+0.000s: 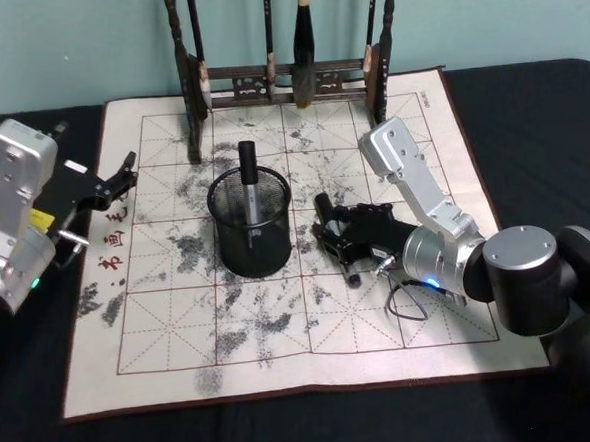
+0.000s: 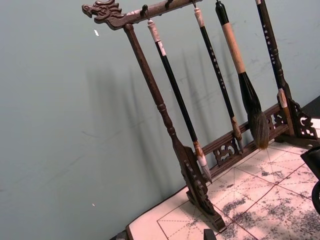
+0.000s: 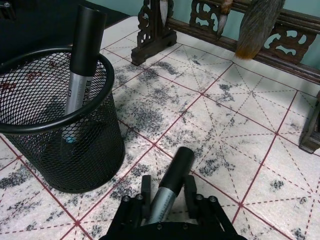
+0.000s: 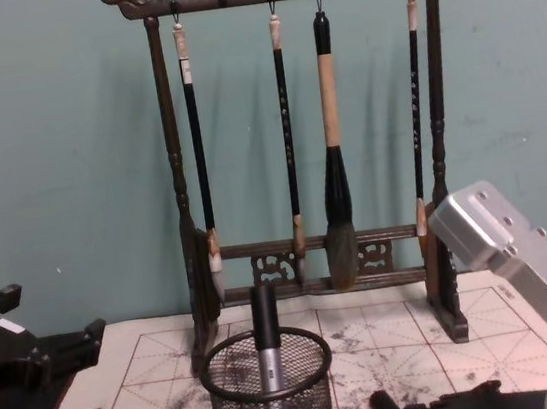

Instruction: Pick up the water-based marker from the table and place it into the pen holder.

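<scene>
I see right gripper point(image 1: 333, 234) clamped on marker point(image 3: 175, 165), low on mat point(image 1: 282, 332), right of centre. Marker axis runs up-frame. Pen holder point(image 1: 252, 254) just left (second marker point(image 1: 248, 169) already inside). Left gripper point(image 1: 124, 179) parked far left.

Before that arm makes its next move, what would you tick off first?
1. Right gripper shut on the marker: ok.
2. Marker lifted off the mat: cannot tell.
3. Pen holder upright, mouth open: ok.
4. Room inside beside the other marker standing there: ok.
5. Left gripper parked at the mat's left edge, apart from the holder: ok.
</scene>
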